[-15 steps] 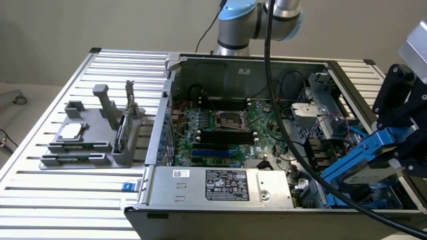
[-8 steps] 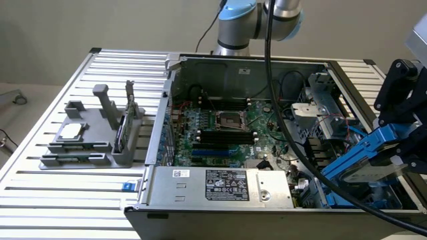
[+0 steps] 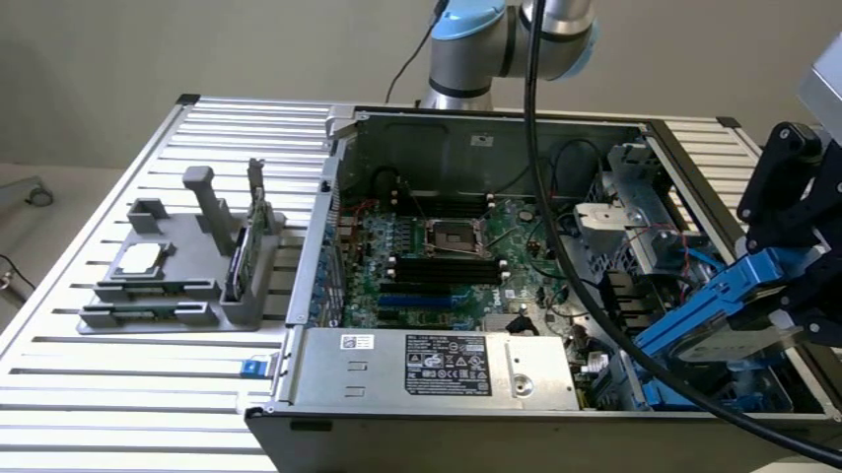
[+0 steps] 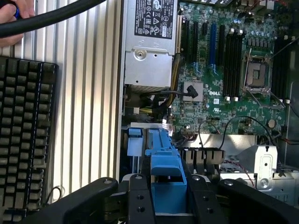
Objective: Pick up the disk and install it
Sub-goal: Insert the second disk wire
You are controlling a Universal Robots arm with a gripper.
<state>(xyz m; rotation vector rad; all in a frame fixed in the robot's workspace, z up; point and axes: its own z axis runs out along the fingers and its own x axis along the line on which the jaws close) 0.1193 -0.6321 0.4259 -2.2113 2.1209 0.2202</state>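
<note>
**Disk in grip, held over the drive bay of the open case**

Item: the disk [image 3: 717, 320], a silver-grey rectangular hard drive in a bright blue plastic carrier. Location: lower right of the exterior view, tilted, its lower end down among the blue fittings at the corner of the open grey metal computer case [image 3: 394, 419]. In the wrist view the blue carrier [image 4: 166, 168] runs up from between the fingers.

Holder: the black gripper [image 3: 803, 296], jaws part-closed and clamped on the carrier's two sides.

Step in hand, as judged: pick-up done; installation under way, the disk not yet seated.

Next move calls for: squaring the tilted carrier with the bay's guides and keeping it off the loose cables beside the green motherboard [image 3: 448, 261].

Also present: grey component holder [image 3: 177, 276] on the slatted aluminium table [image 3: 118, 384]; black keyboard [image 4: 23, 140].
</note>
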